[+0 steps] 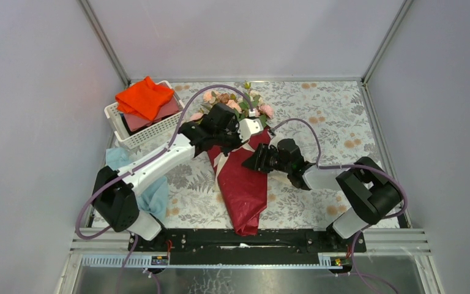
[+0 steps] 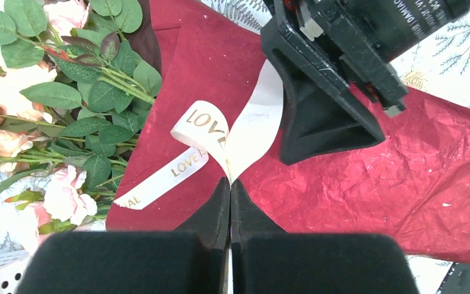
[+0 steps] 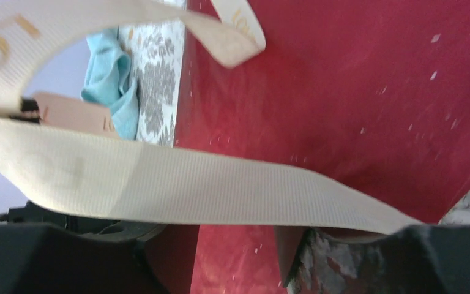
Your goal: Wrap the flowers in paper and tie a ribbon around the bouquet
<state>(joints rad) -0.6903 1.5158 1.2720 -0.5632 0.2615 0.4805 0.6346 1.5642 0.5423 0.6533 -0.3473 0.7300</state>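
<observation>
The bouquet lies mid-table: pink flowers (image 1: 232,101) (image 2: 67,110) at the far end rise from a dark red paper (image 1: 245,184) (image 2: 367,184) (image 3: 355,92) cone. A cream ribbon (image 1: 249,127) (image 2: 205,125) (image 3: 190,184) printed LOVE loops over the cone's neck. My left gripper (image 1: 240,133) (image 2: 229,180) is shut on the ribbon where two strands meet. My right gripper (image 1: 258,160) (image 3: 229,236) hovers over the cone, jaws apart, with a ribbon strand stretched across in front of its fingertips and red paper showing between them.
A white basket (image 1: 136,138) holding an orange cloth (image 1: 144,98) stands at the back left. A light blue cloth (image 1: 153,193) (image 3: 107,79) lies beside the left arm. The floral tablecloth (image 1: 330,116) stretches to the right, with enclosure walls around it.
</observation>
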